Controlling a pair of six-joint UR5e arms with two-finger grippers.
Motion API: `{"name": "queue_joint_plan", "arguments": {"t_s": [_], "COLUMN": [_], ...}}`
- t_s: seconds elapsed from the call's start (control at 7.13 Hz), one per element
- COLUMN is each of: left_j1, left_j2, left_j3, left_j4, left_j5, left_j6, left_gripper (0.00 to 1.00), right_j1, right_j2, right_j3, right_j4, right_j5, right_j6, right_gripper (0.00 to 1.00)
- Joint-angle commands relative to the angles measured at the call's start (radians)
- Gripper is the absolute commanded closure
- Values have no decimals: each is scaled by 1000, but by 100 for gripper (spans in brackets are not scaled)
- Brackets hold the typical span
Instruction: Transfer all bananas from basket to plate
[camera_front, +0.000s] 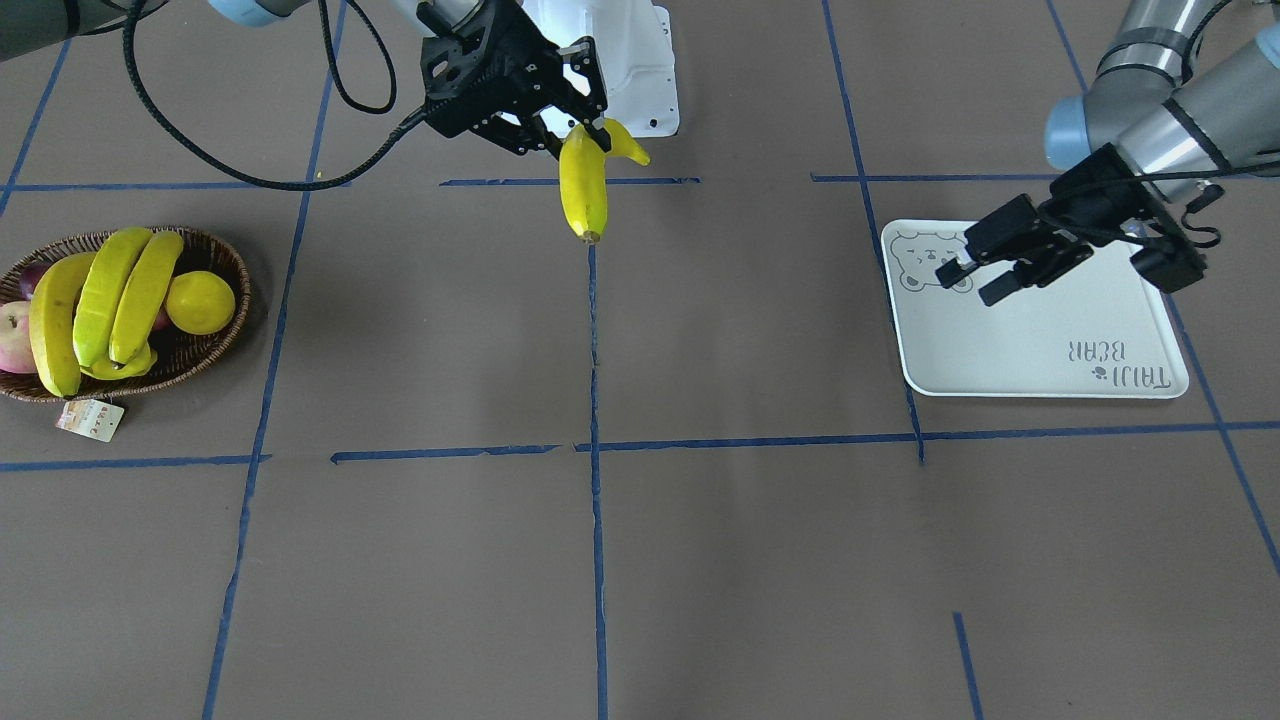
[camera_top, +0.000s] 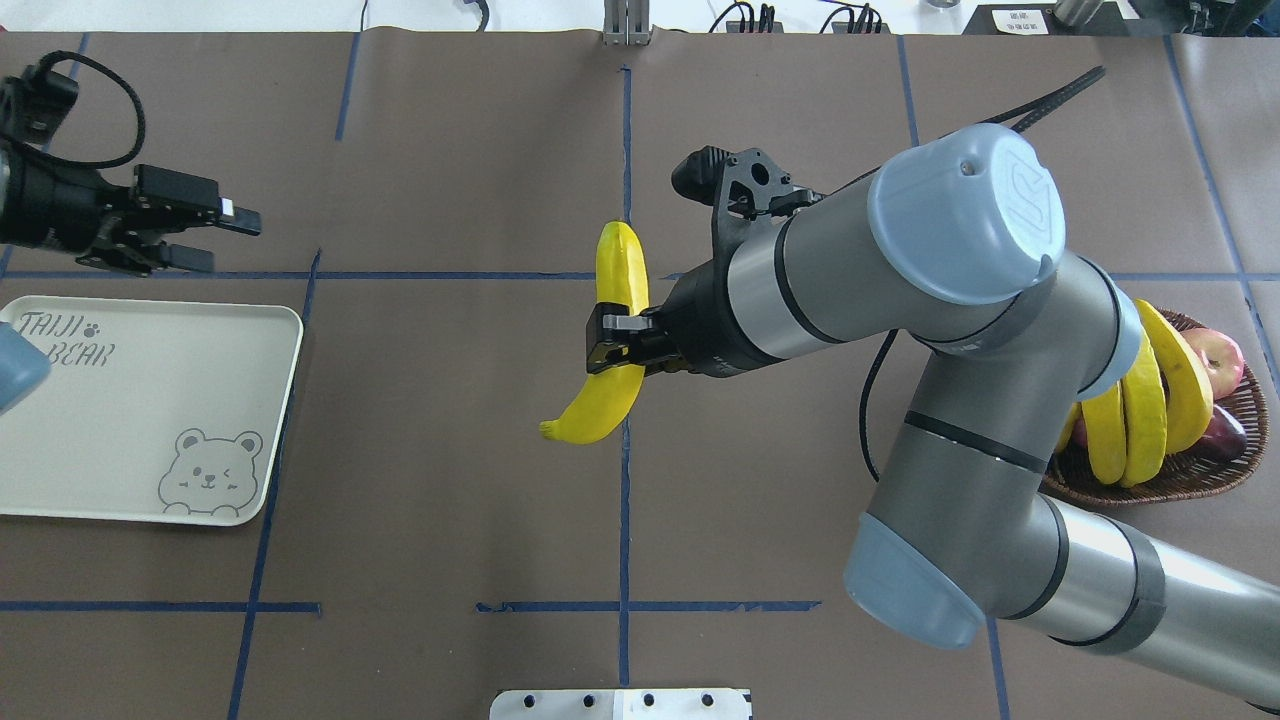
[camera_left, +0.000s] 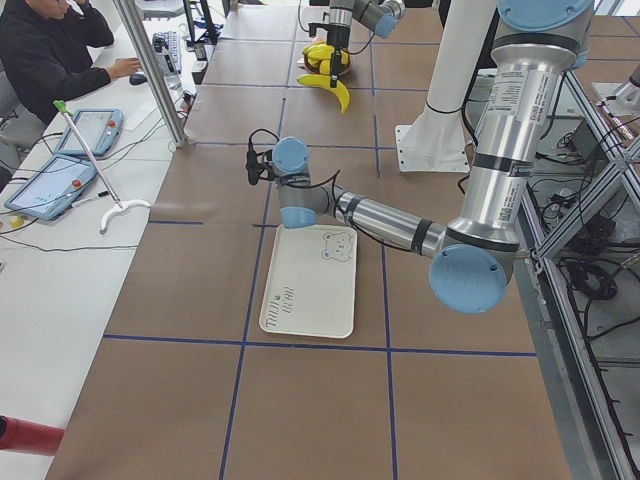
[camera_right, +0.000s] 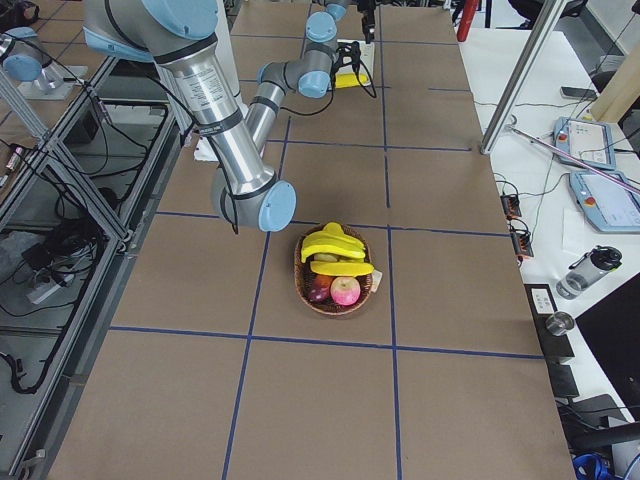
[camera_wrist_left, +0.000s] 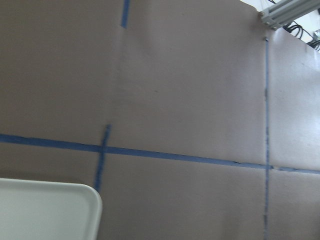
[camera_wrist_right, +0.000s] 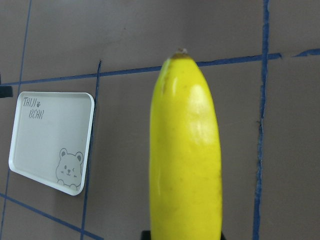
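Banana (camera_top: 618, 270) gripped in the air by the right end effector (camera_top: 615, 350), between basket (camera_front: 215, 355) and plate (camera_top: 120, 420).

The right end effector is closed on the middle part of the banana, and the fruit is held clear of the brown surface (camera_front: 760, 560), over the blue line (camera_front: 597, 560) that runs down the middle. In the overhead view one end is pointed to the far side and the other end is bent toward the plate side. Three more bananas (camera_front: 100, 290) are seen lying in the basket, together with a round yellow fruit (camera_front: 200, 302) and an apple (camera_front: 12, 335). The left end effector (camera_top: 225, 240) is held in the air near the plate. Its two fingers are spread apart and nothing is gripped between them. The plate is laid flat on the surface, well apart from the basket.
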Motion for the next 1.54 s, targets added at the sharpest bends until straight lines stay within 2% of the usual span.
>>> {"name": "queue_joint_plan", "arguments": {"t_s": [0.0, 0.14, 0.56, 1.12, 1.4], "left_j1": [86, 141, 223, 332, 338], "left_j2": [-71, -128, -292, -306, -308], "left_j3": [-15, -15, -14, -14, -20], "left_j4": [-154, -151, -125, -117, -119], "left_j5": [57, 70, 82, 218, 220], "left_j6": [-281, -332, -497, -500, -502], "left_gripper": [1, 1, 3, 6, 11], "right_j1": [-28, -47, -70, -79, -79], "right_j2": [30, 45, 50, 55, 55], "right_j3": [-14, -21, -25, -23, -23], "right_j4": [-1, -4, -4, 0, 0], "right_j5": [-7, -48, -64, -62, -62], "right_j6": [8, 13, 13, 14, 14], "right_gripper": [99, 99, 100, 100, 100]}}
